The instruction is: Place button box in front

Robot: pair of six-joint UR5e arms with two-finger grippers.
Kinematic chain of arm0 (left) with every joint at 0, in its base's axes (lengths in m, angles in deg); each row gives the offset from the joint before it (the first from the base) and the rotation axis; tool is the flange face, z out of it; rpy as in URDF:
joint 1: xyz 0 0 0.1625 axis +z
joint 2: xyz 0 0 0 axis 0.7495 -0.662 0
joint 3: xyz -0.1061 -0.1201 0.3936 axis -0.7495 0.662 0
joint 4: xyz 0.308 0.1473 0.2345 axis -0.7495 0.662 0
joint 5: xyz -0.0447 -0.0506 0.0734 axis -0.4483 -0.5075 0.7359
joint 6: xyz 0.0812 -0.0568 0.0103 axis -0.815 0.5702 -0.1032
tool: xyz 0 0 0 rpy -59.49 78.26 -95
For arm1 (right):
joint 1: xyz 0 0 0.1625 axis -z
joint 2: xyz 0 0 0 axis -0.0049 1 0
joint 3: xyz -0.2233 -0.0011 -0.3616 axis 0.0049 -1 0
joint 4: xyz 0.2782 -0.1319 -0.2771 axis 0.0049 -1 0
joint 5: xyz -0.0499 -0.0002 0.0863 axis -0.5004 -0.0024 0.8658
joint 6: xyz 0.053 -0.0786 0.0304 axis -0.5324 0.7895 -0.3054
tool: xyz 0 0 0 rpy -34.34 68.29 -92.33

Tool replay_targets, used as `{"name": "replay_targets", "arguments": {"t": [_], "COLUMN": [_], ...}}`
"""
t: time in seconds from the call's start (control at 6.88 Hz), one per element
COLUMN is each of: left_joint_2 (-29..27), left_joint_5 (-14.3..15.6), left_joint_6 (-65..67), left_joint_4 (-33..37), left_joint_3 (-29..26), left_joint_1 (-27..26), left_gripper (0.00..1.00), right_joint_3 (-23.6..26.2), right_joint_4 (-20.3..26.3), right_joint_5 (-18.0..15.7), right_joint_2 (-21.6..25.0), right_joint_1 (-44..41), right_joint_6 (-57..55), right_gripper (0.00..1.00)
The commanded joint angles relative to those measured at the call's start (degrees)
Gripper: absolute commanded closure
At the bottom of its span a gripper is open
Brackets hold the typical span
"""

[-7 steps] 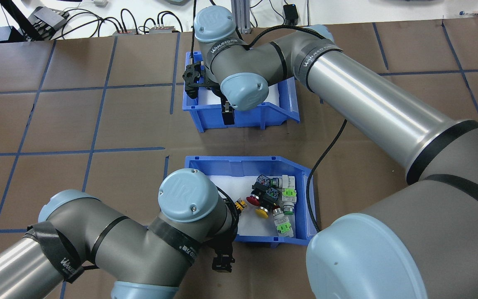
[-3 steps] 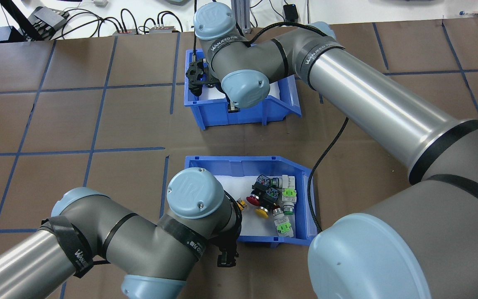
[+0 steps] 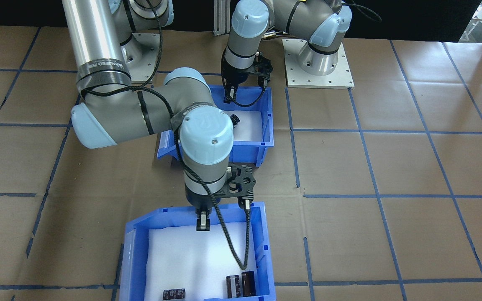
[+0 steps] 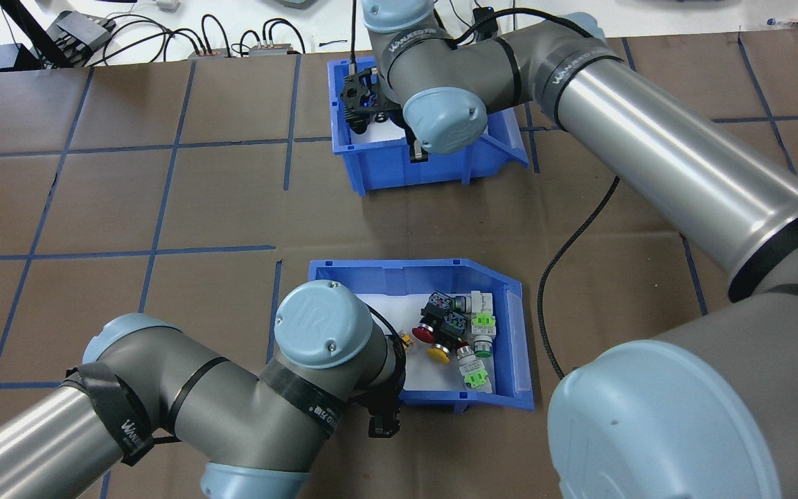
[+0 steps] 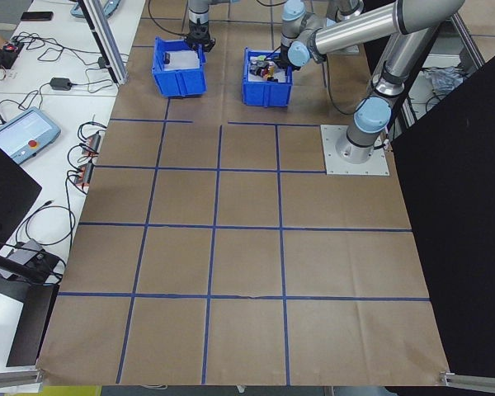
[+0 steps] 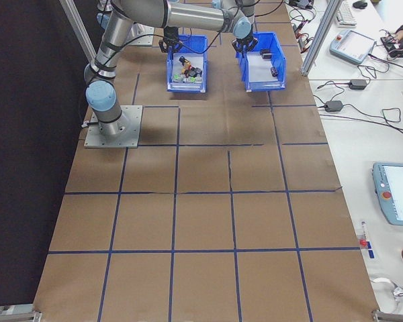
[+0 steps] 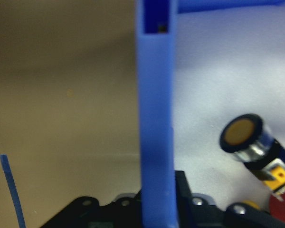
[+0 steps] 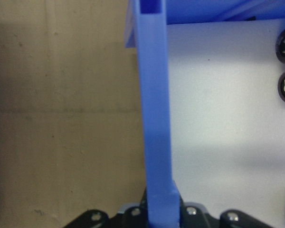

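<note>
Brown paper with a blue tape grid covers the table (image 4: 163, 208), and you've got two blue bins sitting one behind the other in the overhead view.

At the bottom middle of that view, your left gripper (image 4: 382, 416) is down at the near wall of the button box (image 4: 503, 291). The wrist camera shows that blue wall running straight up between the two fingers, one outside over the paper, one inside over the white foam. So the jaws straddle the rim, closed down to about the wall's thickness; it looks clamped, but you can't quite see the pads touching. Just inside, close to the claw, lies a yellow-capped button (image 7: 242, 134). The main cluster of switches (image 4: 456, 331), red, yellow, green and black, sits further right in the box, apart from the fingers. The box itself is the nearer bin.

Farther back, your right gripper (image 4: 385, 135) has the other bin (image 4: 440, 170) the same way, its wall between the fingers in the right wrist view. A couple of black cylinders (image 3: 240, 285) lie in it.
</note>
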Motion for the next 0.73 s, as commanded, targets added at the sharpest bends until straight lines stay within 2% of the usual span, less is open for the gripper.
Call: {"name": "replay_targets", "arguments": {"t": [0.0, 0.15, 0.29, 0.58], "left_joint_2": [4.7, 6.6, 8.4, 6.7], "left_joint_5": [5.3, 5.5, 5.1, 5.0], "left_joint_6": [-4.5, -5.9, -7.8, -17.0], "left_joint_4": [0.7, 2.3, 4.9, 7.3], "left_joint_3": [-0.6, -1.0, -1.9, -5.9], "left_joint_1": [1.7, 4.8, 10.2, 20.6], "left_gripper": [1.0, 1.0, 1.0, 1.0], "right_joint_3": [0.7, 0.9, 1.8, 6.9], "right_joint_4": [2.5, 5.6, 7.3, 7.6], "right_joint_5": [0.5, 0.4, 0.3, 0.1], "right_joint_2": [3.4, 5.6, 7.8, 13.3], "right_joint_1": [6.5, 10.0, 13.5, 21.0], "right_joint_6": [2.8, 6.2, 7.9, 13.9], "right_gripper": [0.99, 0.99, 0.99, 0.99]}}
